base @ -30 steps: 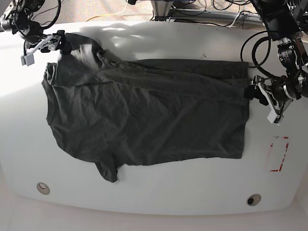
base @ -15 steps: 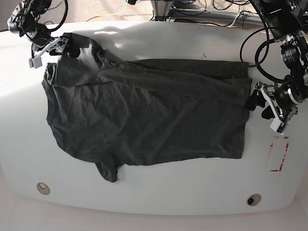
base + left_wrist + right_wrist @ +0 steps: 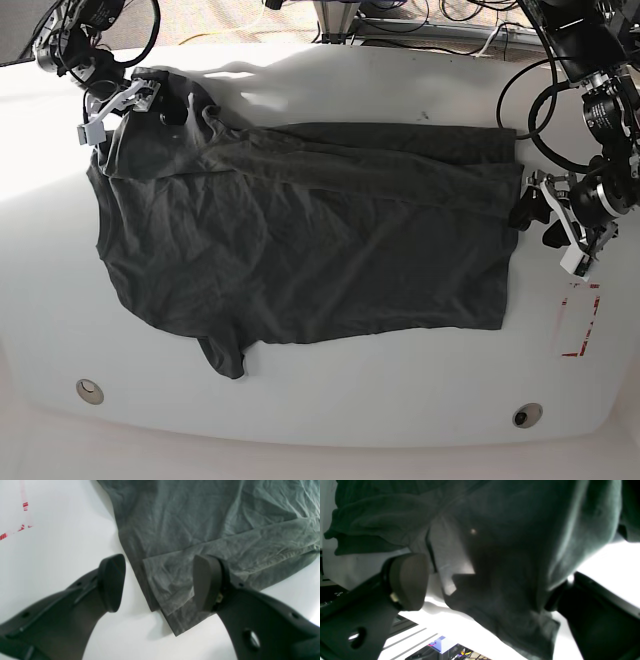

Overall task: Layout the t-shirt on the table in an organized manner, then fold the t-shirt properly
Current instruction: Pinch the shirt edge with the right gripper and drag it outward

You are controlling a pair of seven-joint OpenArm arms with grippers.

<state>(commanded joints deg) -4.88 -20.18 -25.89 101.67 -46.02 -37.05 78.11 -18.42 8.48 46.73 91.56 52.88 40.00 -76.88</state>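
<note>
We see the t-shirt (image 3: 300, 230) spread across the middle of the surface (image 3: 400, 390). The right end effector (image 3: 150, 95) sits at its far left corner, the left end effector (image 3: 545, 215) beside its right edge.

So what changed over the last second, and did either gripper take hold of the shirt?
The right gripper slid along the table's far edge, leaving the sleeve in place; its jaws are apart and cloth lies between them. The left gripper eased a little down the hem edge, open, gripping nothing. The t-shirt body, its near sleeve and the table stayed put.
</note>
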